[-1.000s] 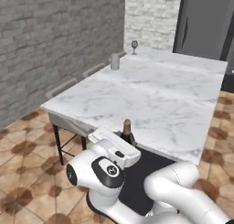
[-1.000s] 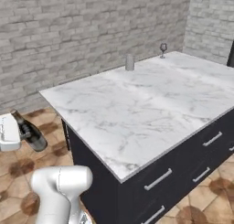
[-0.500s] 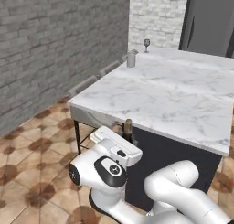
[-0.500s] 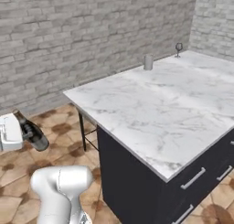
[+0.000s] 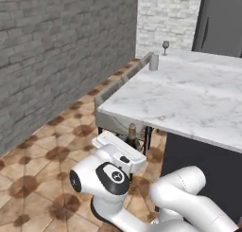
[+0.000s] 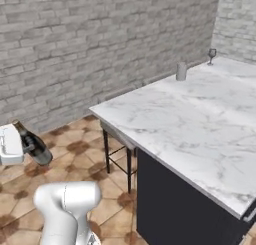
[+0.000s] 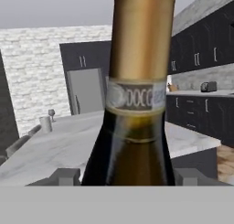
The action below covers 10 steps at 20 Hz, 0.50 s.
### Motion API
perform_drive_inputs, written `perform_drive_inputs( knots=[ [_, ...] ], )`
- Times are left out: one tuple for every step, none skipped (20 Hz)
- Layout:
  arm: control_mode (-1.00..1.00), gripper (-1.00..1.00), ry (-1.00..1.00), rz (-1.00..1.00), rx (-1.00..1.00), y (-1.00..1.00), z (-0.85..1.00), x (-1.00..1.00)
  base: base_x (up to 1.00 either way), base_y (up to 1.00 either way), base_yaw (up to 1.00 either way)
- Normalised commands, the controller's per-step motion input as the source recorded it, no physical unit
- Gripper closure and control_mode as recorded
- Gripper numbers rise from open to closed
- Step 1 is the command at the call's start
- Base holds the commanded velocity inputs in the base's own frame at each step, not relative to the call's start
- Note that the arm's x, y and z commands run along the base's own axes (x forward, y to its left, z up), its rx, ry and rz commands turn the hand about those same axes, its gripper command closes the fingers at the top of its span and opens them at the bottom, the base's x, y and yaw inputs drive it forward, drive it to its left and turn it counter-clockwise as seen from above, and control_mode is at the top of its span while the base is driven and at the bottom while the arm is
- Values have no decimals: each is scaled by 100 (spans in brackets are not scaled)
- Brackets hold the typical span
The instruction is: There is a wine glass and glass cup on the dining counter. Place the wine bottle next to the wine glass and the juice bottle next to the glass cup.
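Compared with the frames half a second and one second earlier, both base views have shifted as a whole: the dining counter [image 5: 189, 93] now sits further toward the right of the left base view and toward the upper right of the right base view, with more tiled floor [image 5: 42, 165] and brick wall [image 6: 90, 44] exposed. This is camera travel with the base; the objects on the worktop keep their places relative to one another.

One wine bottle [image 6: 33, 145] is visible, at the left edge of the right base view, tilted with its neck up and to the left, off the worktop and over the floor. In the left base view its gold neck [image 5: 133, 131] rises just behind the white hand in the lower centre. In the hand view the bottle [image 7: 137, 104] occupies the centre, gold foil above a pale neck label.

The fingers [image 7: 128, 176] stand on either side of the bottle's shoulder at the bottom of the hand view, closed against it and carrying it.

One wine glass [image 5: 165, 46] and one glass cup [image 5: 153, 62] stand at the far end of the worktop, near each other but apart; both also appear in the upper right of the right base view and at the left of the hand view. One stool [image 6: 117, 139] stands at the worktop's near corner.
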Motion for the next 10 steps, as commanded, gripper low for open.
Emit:
perform_drive_inputs(
  knots=[
    [100, 100, 0, 0, 0, 0, 0, 0, 34, 74, -17],
    [100, 100, 0, 0, 0, 0, 0, 0, 35, 73, -18],
    [100, 100, 0, 0, 0, 0, 0, 0, 38, 71, -19],
    [100, 100, 0, 0, 0, 0, 0, 0, 39, 70, -19],
    [100, 100, 0, 0, 0, 0, 0, 0, 41, 69, -20],
    [100, 100, 0, 0, 0, 0, 0, 0, 42, 68, -22],
    [100, 100, 0, 0, 0, 0, 0, 0, 42, 67, -22],
    [100, 100, 0, 0, 0, 0, 0, 0, 42, 67, -23],
    [100, 100, 0, 0, 0, 0, 0, 0, 42, 67, -23],
    [100, 100, 0, 0, 0, 0, 0, 0, 42, 67, -23]
  ],
)
